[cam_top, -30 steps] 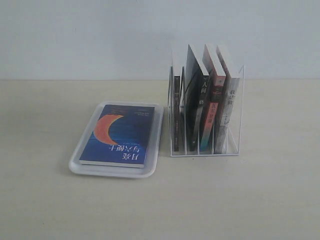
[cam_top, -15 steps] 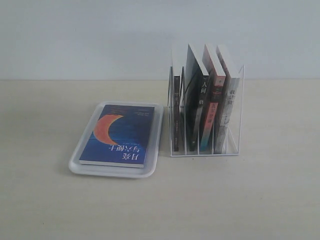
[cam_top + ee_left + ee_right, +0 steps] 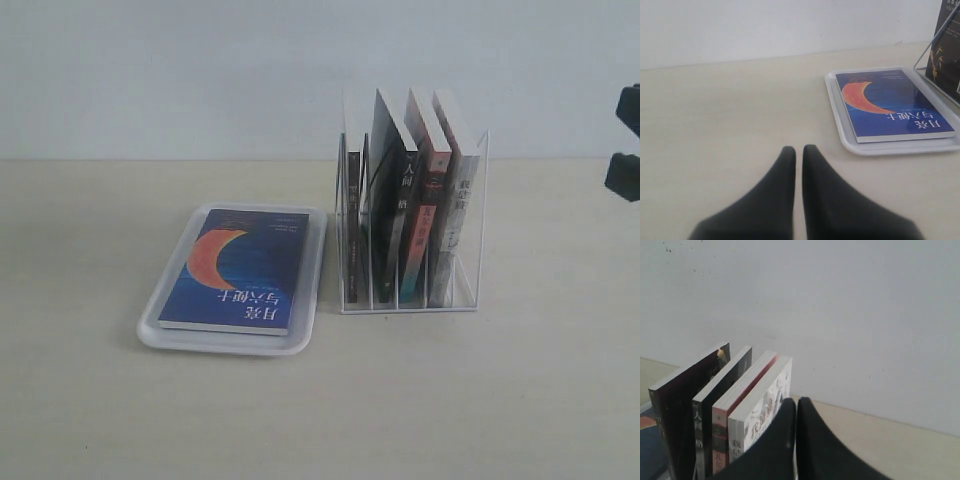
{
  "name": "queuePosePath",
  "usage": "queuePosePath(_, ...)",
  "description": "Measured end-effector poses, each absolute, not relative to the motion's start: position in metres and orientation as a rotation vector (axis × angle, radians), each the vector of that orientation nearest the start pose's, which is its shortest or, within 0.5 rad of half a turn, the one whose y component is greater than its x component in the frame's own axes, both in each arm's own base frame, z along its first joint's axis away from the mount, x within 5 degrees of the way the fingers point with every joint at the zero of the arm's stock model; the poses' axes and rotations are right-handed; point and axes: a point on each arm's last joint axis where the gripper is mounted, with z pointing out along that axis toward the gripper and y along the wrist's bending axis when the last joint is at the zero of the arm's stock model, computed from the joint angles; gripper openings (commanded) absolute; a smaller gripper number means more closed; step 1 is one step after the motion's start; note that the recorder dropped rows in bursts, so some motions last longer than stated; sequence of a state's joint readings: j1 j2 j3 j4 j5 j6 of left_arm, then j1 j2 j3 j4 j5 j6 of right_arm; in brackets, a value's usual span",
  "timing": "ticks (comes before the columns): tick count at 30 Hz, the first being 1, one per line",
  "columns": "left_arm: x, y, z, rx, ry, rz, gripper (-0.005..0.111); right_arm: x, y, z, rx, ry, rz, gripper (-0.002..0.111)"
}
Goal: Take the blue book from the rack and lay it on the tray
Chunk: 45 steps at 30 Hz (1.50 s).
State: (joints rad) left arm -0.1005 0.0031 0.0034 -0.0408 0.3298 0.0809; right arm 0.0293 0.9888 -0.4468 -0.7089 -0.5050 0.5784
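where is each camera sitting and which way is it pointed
Exterior view: off the arms, facing the wall across the table; sees the blue book flat on the tray beside the rack; a dark part of the right arm at the right edge.
Left wrist view: low over the table, looking past the shut left gripper toward the tray.
Right wrist view: raised, looking past the shut right gripper at the standing books and wall.
Shared: exterior and left wrist both show the book on the tray.
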Motion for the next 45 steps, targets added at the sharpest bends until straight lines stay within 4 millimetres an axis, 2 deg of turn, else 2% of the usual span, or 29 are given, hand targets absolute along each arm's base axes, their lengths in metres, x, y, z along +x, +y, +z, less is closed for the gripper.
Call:
queuePosePath(4,0.054,-0.007,0.182,0.139,1.815,-0.053,0.005,0.194,0.033,0.281,-0.288,1.623,0.245,0.000)
queuePosePath(28,0.054,-0.007,0.182,0.139,1.815,-0.053,0.005,0.185,0.035,0.294,-0.281,1.530,0.291,0.000)
queuePosePath(32,0.054,-0.007,0.182,0.139,1.815,-0.053,0.005,0.164,0.033,0.313,-0.281,1.438,0.259,0.000)
queuePosePath(35,0.054,-0.007,0.182,0.139,1.815,-0.053,0.005,0.140,0.027,0.326,-0.245,1.398,0.183,0.000)
queuePosePath(36,0.054,-0.007,0.182,0.139,1.815,-0.053,0.005,0.120,0.018,0.331,-0.167,1.409,0.115,0.000)
queuePosePath(37,0.054,-0.007,0.182,0.139,1.815,-0.053,0.005,0.108,0.013,0.333,-0.130,1.405,0.086,0.000)
queuePosePath(38,0.054,-0.007,0.182,0.139,1.815,-0.053,0.005,0.089,0.003,0.332,-0.037,1.434,0.015,0.000)
queuePosePath(40,0.054,-0.007,0.182,0.139,1.815,-0.053,0.005,0.068,-0.009,0.326,0.069,1.477,-0.070,0.000)
queuePosePath(42,0.054,-0.007,0.182,0.139,1.815,-0.053,0.005,0.057,-0.015,0.323,0.129,1.498,-0.108,0.000)
queuePosePath(45,0.054,-0.007,0.182,0.139,1.815,-0.053,0.005,0.055,-0.017,0.320,0.152,1.525,-0.130,0.000)
